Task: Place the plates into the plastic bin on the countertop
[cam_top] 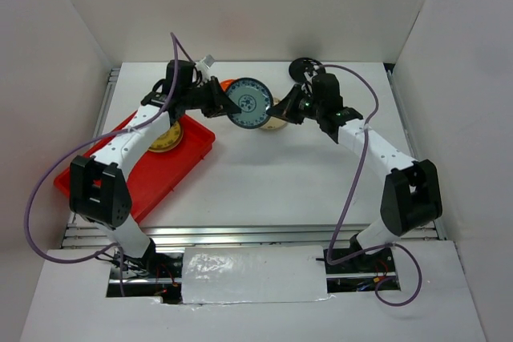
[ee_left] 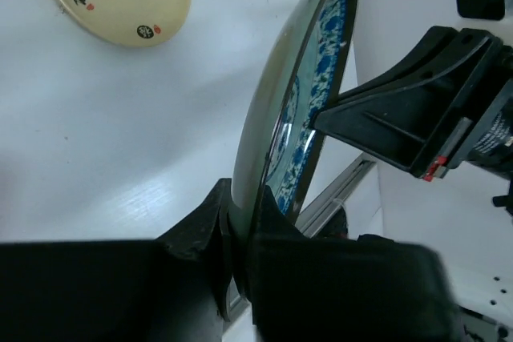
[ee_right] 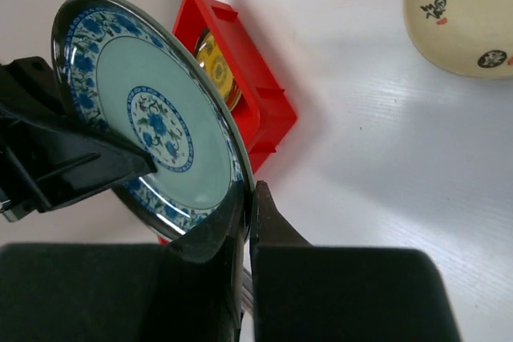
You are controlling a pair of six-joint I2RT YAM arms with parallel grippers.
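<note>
A blue-white patterned plate point(cam_top: 248, 103) is held up on edge above the countertop point(cam_top: 272, 174), gripped from both sides. My left gripper point(cam_top: 227, 102) is shut on its left rim, and in the left wrist view point(ee_left: 243, 214) the plate point(ee_left: 296, 102) shows edge-on. My right gripper point(cam_top: 276, 108) is shut on the opposite rim, and in the right wrist view point(ee_right: 248, 198) the plate's face point(ee_right: 152, 118) shows. The red plastic bin point(cam_top: 120, 178) lies at the left with a yellowish plate point(cam_top: 164, 138) inside.
An orange plate point(cam_top: 228, 84) lies behind the held plate. A cream plate with motifs point(cam_top: 276, 118) lies under the right gripper and also shows in the right wrist view point(ee_right: 465, 14). A black plate point(cam_top: 303, 68) is at the back. White walls enclose the table.
</note>
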